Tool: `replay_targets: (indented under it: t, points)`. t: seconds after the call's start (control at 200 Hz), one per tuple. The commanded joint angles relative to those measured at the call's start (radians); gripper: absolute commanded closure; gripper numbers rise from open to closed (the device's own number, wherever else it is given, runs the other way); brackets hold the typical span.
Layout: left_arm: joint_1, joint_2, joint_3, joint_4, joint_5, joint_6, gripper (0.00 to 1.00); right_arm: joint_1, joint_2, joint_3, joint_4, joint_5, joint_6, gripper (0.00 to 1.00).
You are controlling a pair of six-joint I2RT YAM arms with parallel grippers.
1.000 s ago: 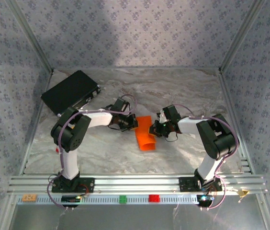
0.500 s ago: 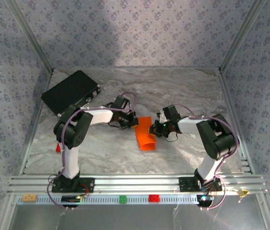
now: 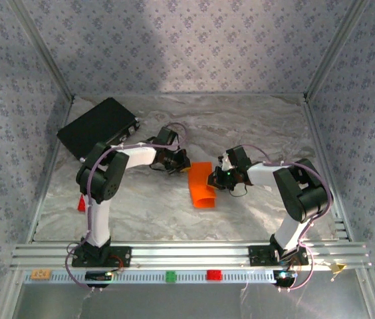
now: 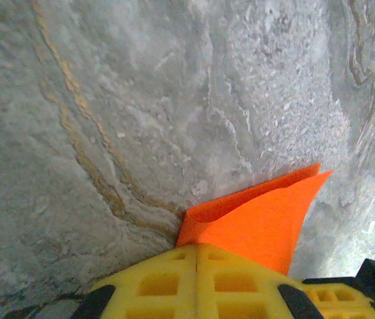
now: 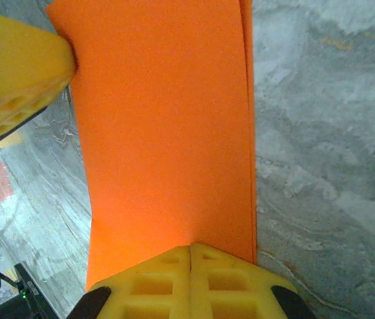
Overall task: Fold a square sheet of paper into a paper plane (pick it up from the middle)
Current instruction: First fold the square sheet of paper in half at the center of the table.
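Roughly mid-table, the orange sheet of paper (image 3: 201, 186) lies folded over on itself on the grey marbled table (image 3: 254, 126), with an arm reaching in from each side. The left gripper (image 4: 197, 256) has its yellow fingers pressed together on one far corner of the sheet (two layers show there, their edges slightly apart), while the right gripper (image 5: 191, 256) pinches the right-hand edge, its fingers likewise closed on the paper. A black case (image 3: 98, 126) sits well apart at the far left, and a small red block (image 3: 81, 203) lies beside the left arm's elbow.
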Motion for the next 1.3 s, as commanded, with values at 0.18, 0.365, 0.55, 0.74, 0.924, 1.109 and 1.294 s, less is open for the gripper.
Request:
replay_targets:
  t: [0.18,0.365,0.55,0.74,0.924,1.109,1.294]
  points:
    - [0.028,0.042,0.05,-0.053,-0.129,-0.045,1.0,-0.007,0.018,-0.049,-0.14,0.103,0.002,1.0]
    - [0.029,0.05,0.071,-0.054,-0.149,-0.079,1.0,-0.006,0.017,-0.051,-0.138,0.104,0.002,1.0]
    - [0.03,0.055,0.093,-0.057,-0.133,-0.086,1.0,-0.006,0.018,-0.051,-0.136,0.103,0.002,1.0]
    - [0.03,-0.017,0.059,-0.061,-0.176,-0.07,1.0,-0.006,0.017,-0.049,-0.138,0.105,0.004,1.0]
    - [0.022,-0.084,0.008,0.0,-0.135,-0.052,1.0,-0.007,0.013,-0.046,-0.14,0.11,0.005,1.0]
    - [0.006,-0.1,-0.04,0.089,-0.045,-0.04,1.0,-0.006,0.016,-0.042,-0.141,0.111,0.007,1.0]
    - [-0.013,-0.042,-0.018,0.135,0.058,-0.022,1.0,-0.005,0.02,-0.04,-0.142,0.112,0.008,1.0]
